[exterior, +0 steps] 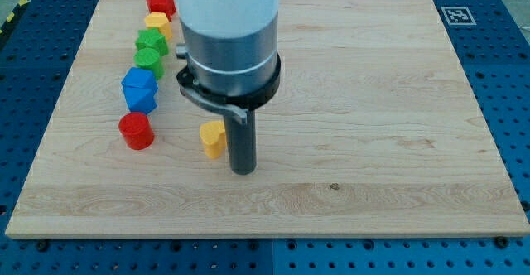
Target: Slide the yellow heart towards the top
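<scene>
The yellow heart [213, 138] lies on the wooden board [373, 101], left of the middle and toward the view's bottom. My tip [242, 171] is just to the heart's right and slightly below it, very close to it or touching its right side. The rod hangs from the large grey and white arm body that hides part of the board above it.
A column of blocks runs down the board's left: a red star [161, 3], a yellow block [157, 23], a green star [152, 41], a green block [149, 60], a blue block [139, 89], and a red cylinder [136, 131].
</scene>
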`<state>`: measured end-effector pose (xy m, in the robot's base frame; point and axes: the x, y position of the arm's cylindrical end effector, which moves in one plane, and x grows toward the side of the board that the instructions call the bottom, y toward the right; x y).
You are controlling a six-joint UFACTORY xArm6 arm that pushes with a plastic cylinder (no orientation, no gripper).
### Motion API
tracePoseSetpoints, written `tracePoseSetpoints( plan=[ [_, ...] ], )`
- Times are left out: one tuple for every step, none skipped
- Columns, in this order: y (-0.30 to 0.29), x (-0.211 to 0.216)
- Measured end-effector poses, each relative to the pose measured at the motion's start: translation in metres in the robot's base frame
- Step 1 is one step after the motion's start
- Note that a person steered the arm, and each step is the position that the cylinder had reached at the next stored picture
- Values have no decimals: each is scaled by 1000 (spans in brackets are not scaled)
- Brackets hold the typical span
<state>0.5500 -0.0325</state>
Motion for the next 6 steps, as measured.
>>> tracePoseSetpoints(
  plan=[
    [-11, -3],
    [-25, -14],
    [-26, -11],
    [-40, -6],
    [-51, -8],
    [-48, -19]
  ],
)
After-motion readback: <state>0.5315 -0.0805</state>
